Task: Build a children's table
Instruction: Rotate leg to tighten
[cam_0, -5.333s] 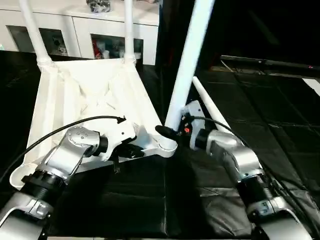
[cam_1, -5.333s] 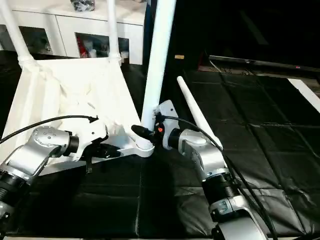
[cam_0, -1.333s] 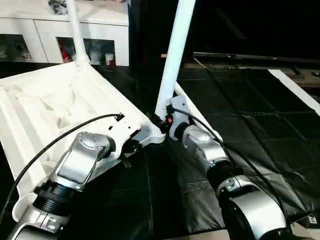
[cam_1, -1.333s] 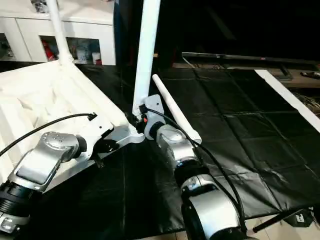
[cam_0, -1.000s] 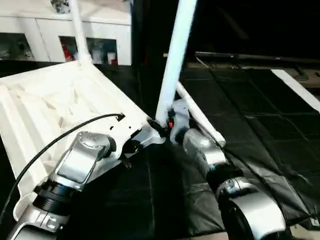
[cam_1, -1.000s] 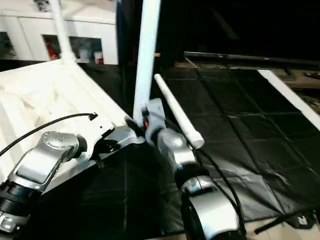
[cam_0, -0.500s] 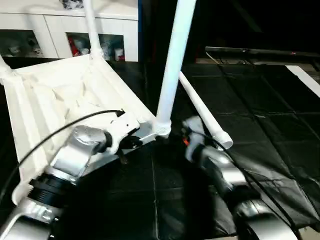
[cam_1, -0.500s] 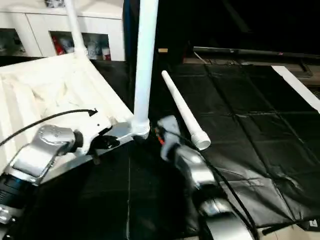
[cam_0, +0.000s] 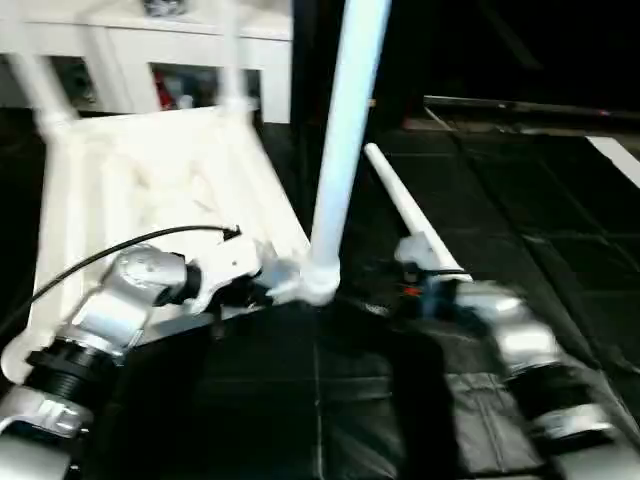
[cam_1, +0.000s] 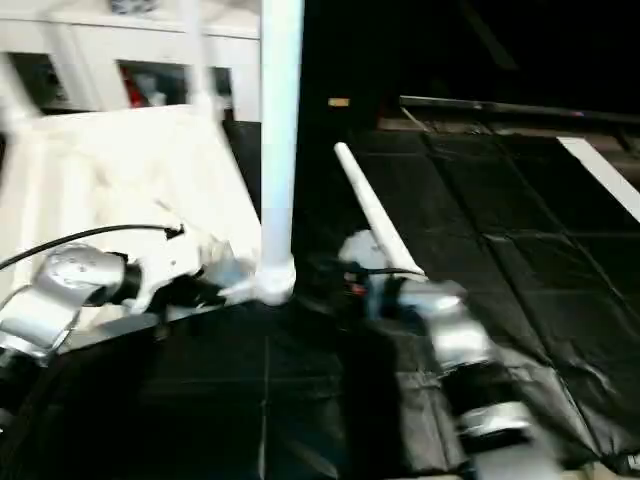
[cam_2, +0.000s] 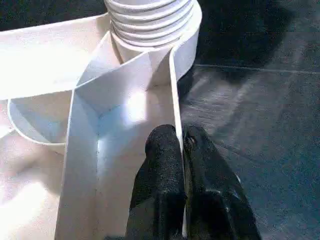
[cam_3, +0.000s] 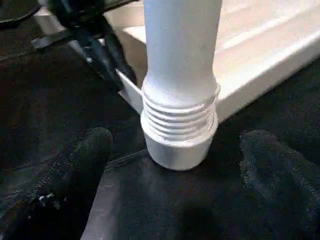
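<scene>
A home-like room: white cabinet (cam_0: 150, 60) with glass doors, black floor mats (cam_0: 520, 200).

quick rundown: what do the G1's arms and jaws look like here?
Silver metal forearms with black ribbed collars. A thin black cable loops over the left forearm. The right arm carries a small red light near its white wrist housing. Both grippers have black, matte, rounded fingers.
</scene>
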